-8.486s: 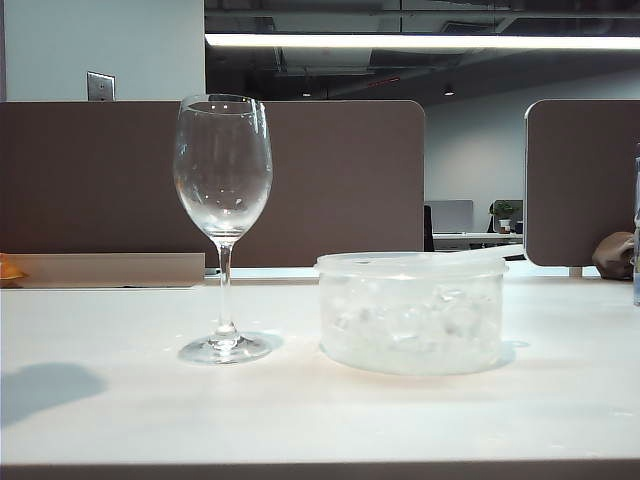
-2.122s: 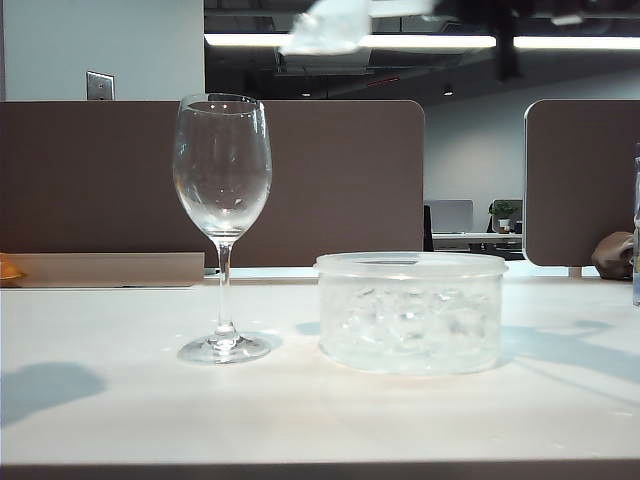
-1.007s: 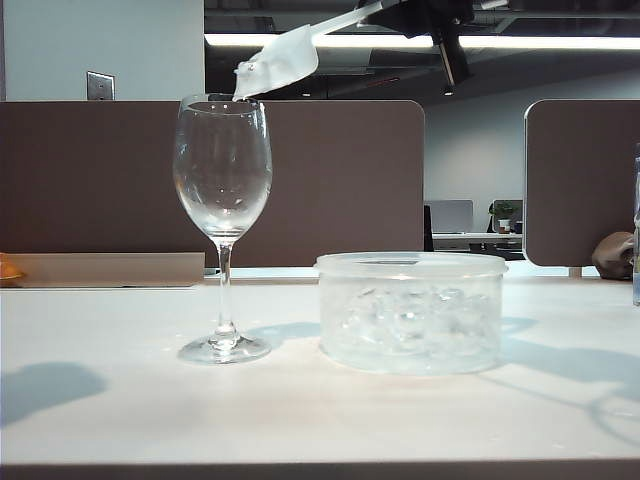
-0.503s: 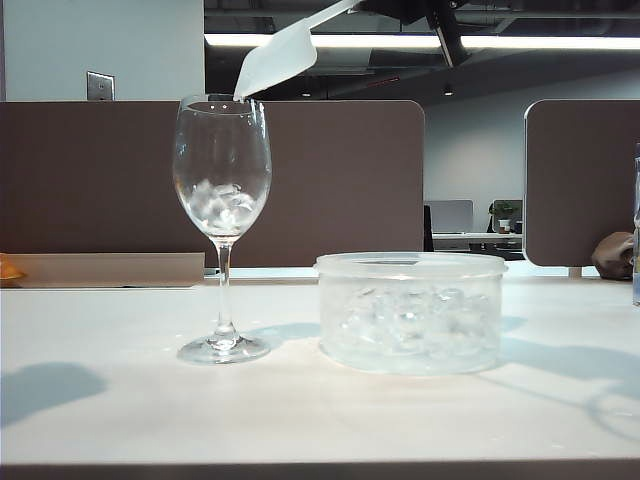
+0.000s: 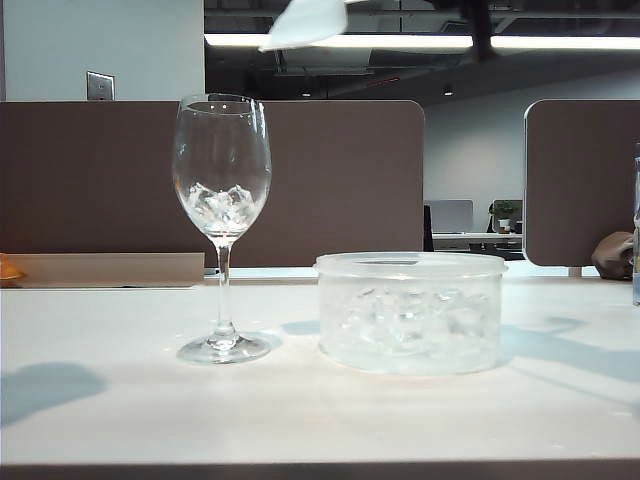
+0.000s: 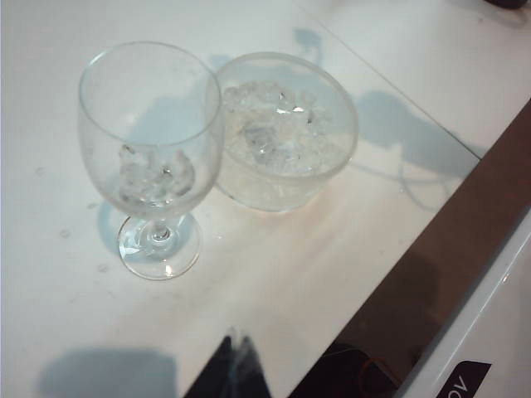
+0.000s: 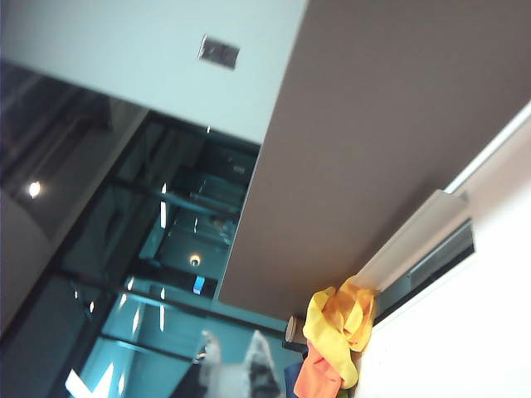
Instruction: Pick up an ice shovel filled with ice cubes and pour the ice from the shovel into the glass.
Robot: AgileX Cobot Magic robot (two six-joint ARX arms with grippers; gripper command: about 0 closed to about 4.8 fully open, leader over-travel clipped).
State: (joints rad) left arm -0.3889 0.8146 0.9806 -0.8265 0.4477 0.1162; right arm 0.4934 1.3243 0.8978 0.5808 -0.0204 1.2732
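Ice shovel [image 5: 305, 22] blurred, cropped at top edge

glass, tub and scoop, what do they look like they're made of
Glass: clear glass by the look, glossy, thin rim and stem with sharp highlights.
Tub: probably plastic, cloudy and translucent, with a soft thick rim; ice shows blurred through its wall.
Scoop: likely whitish translucent plastic, matte; blurred at the exterior view's top, so uncertain.

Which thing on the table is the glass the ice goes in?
Look at the white table. Left of the squat round tub full of ice stands the glass. It alone is tall with a thin stem, and a few ice cubes sit in its bowl.
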